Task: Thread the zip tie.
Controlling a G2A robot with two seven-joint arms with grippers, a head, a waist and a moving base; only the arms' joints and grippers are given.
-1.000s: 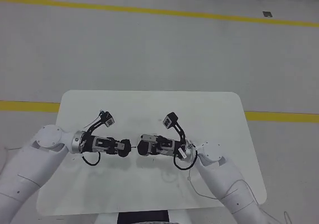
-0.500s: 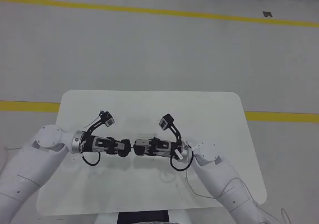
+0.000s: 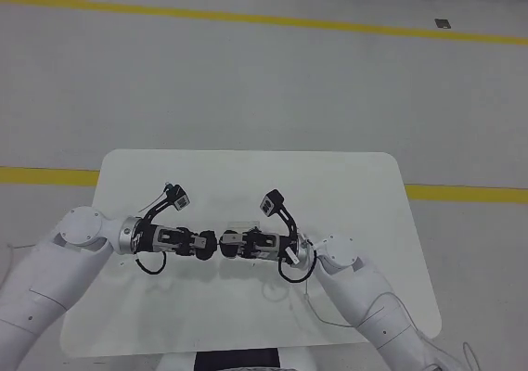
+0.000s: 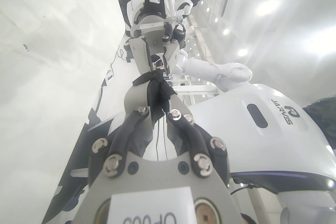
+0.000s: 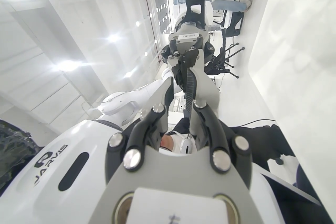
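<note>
Top view: left gripper (image 3: 212,246), right gripper (image 3: 225,245) were tip to tip over table (image 3: 356,176) centre, left clamped zip tie (image 5: 189,91), right still closing. Threading step seemed in hand; next likely needed straight tail push.

Black ribbed zip tie (image 5: 190,83) — in mid-air

Zip tie (image 5: 189,86) end hidden inside left pincer (image 4: 157,84); too small from top view.

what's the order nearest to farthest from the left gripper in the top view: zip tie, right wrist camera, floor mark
1. zip tie: in the left gripper's grip, mid table
2. right wrist camera: close by, toward the table's right
3. floor mark: off the table, far back right
</note>
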